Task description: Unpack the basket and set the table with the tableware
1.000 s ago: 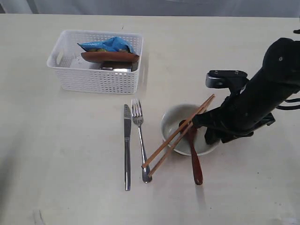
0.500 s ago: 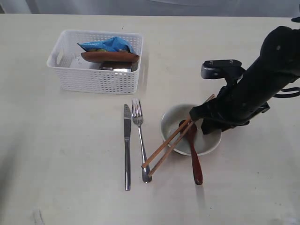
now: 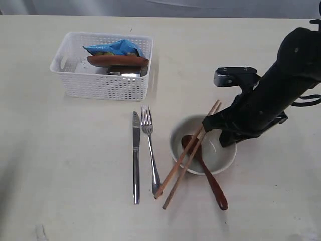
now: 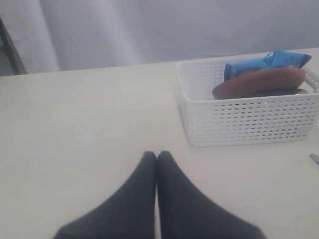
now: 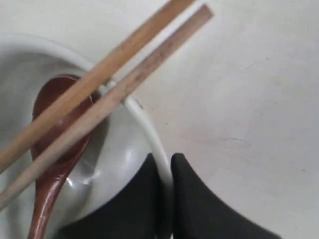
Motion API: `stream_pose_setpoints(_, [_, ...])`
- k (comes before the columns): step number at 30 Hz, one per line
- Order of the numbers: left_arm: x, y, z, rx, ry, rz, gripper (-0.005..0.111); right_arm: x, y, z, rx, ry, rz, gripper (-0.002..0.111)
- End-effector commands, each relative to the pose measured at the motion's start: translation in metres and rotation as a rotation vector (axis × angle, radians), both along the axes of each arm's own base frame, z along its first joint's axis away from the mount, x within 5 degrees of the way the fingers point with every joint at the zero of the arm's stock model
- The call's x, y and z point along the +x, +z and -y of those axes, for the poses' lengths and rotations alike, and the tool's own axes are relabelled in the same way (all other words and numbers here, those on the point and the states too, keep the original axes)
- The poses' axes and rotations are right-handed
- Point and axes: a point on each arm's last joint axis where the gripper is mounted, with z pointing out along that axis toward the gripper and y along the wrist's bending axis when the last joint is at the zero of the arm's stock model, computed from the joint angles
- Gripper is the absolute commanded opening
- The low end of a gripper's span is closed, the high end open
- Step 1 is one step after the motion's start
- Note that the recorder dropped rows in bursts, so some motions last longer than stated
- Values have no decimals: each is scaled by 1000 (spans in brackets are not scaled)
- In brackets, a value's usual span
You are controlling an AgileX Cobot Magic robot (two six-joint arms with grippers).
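Note:
The off-white bowl [image 3: 219,156] sits right of centre on the table [image 3: 65,165], and my right gripper [image 5: 165,160] is shut on its rim [image 5: 149,133], one finger inside, one outside. Two wooden chopsticks [image 3: 188,153] and the dark red-brown spoon [image 3: 206,172] lie across the bowl, their ends on the table. The steel knife [image 3: 136,158] and fork [image 3: 150,145] lie side by side left of it. The white basket [image 3: 103,84] at back left holds the brown wooden plate [image 3: 118,61]; a steel item [image 3: 124,73] shows under it. My left gripper [image 4: 157,155] is shut and empty, over bare table short of the basket [image 4: 249,117].
A blue snack packet [image 3: 114,48] lies on top of the plate in the basket. The right arm [image 3: 281,85] reaches in from the right edge over the table.
The right gripper has barely moved, and the bowl has slid slightly toward the front. The chopsticks have swung steeper and the spoon's handle has slid toward the front right.

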Motion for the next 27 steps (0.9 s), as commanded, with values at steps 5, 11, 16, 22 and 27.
stream_pose_setpoints(5, [0,0,1,-6,-7,11,0,0,-1,0,-13,82,18,3])
stream_pose_setpoints(11, [0,0,1,-6,-7,11,0,3,2,-2,-10,145,27,3])
stream_pose_setpoints(16, [0,0,1,-6,-7,11,0,14,6,-7,-12,183,-29,3])
stream_pose_setpoints(22, [0,0,1,-6,-7,11,0,25,-1,-13,-35,237,-165,3])
stream_pose_setpoints(27, [0,0,1,-6,-7,11,0,33,-6,-14,-50,257,-125,3])
